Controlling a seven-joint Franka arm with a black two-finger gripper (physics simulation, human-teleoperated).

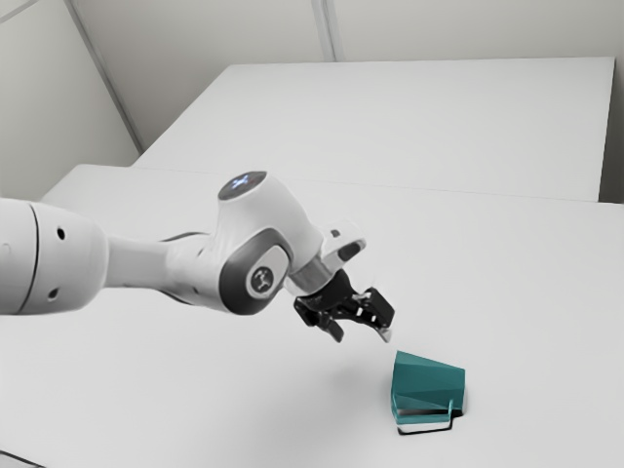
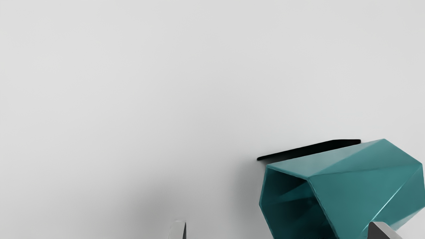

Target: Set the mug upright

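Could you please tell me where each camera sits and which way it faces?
Exterior view: beside the arm, looking down across the table; the arm and gripper show.
Wrist view: at the arm's end, looking toward the table, two fingertips at the bottom edge.
Both show the table and the tipped teal mug.

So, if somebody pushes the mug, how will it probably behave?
The mug is probably stiff: it looks straight and crisp-edged. It may rock rather than roll, given its flat faces and the handle sticking out. Looking smooth, it might slip a little.
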